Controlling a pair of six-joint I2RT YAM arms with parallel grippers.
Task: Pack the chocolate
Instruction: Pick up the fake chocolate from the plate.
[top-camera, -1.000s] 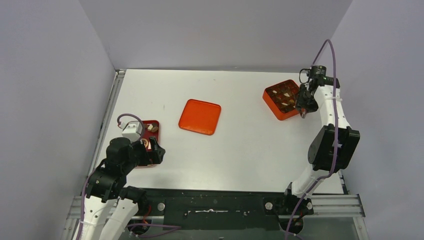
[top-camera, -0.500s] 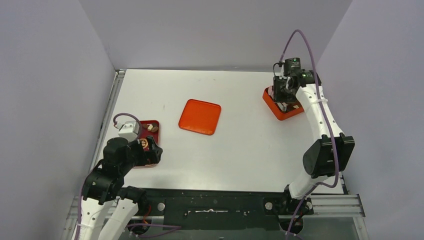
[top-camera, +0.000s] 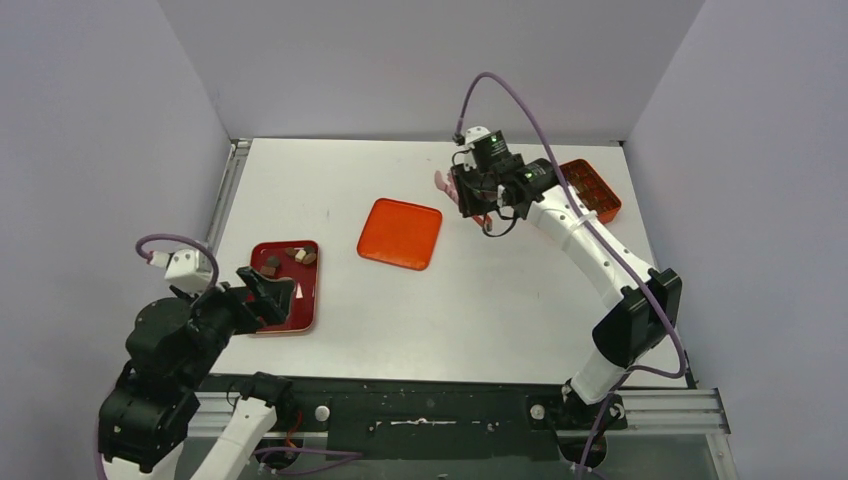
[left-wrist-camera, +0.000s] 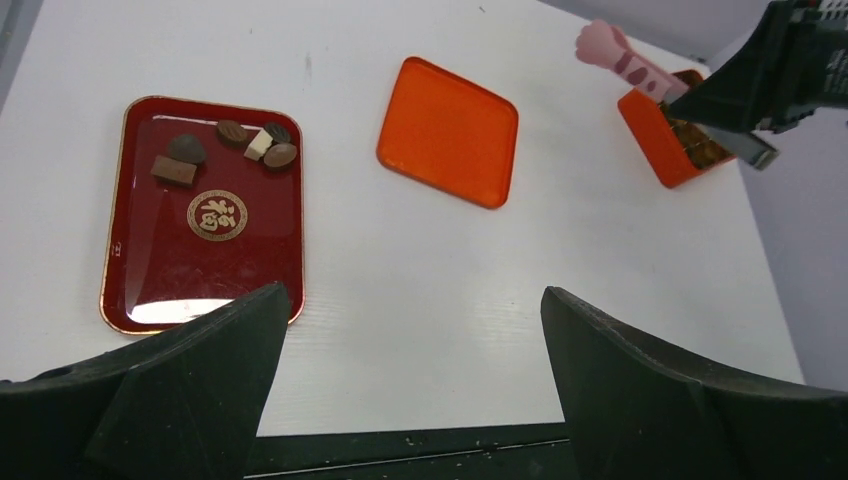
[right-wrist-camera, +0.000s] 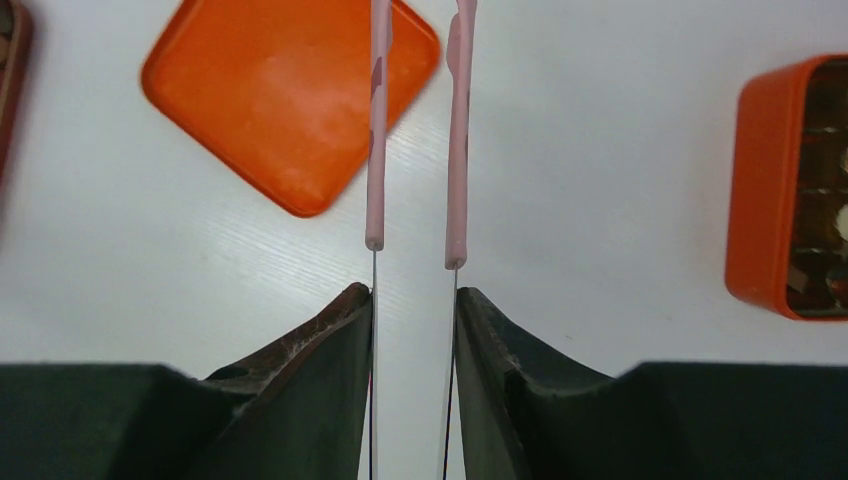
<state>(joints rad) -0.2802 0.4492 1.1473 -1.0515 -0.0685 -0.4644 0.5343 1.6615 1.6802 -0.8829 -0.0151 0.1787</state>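
A glossy red tray (left-wrist-camera: 200, 275) with gold rim and round gold emblem (left-wrist-camera: 217, 214) carries brown and cream chocolates (left-wrist-camera: 186, 148); the square lid (left-wrist-camera: 448, 132) and box (left-wrist-camera: 650, 140) are orange, the tongs (left-wrist-camera: 603, 42) pale pink with darker patches

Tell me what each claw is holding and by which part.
Right claw grips the pink tongs by their thin bare end, pink tips sticking forward. Left claw is open, holding nothing.

light: bright, even | shadows: soft, faint | glare: sheen on red tray (left-wrist-camera: 205, 275) | focus: mostly sharp
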